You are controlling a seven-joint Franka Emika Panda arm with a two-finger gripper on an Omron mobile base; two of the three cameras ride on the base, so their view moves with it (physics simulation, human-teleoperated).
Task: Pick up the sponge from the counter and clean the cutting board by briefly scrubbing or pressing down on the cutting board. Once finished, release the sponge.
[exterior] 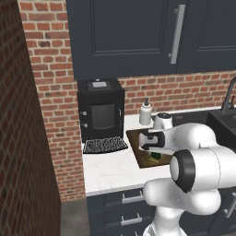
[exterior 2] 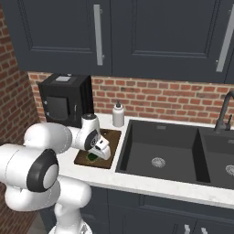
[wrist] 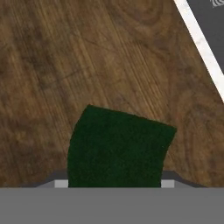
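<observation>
Sponge [wrist: 118, 146] on cutting board [wrist: 65, 65]

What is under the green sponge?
The brown cutting board lies under the sponge. The wood right beneath it is hidden, and so is the sponge's underside.

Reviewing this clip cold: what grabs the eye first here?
The white arm bends low over the dark brown cutting board on the white counter, left of the black sink. Its tool presses a dark green sponge onto the board's wood. Behind stand a black coffee machine and a white bottle.
</observation>
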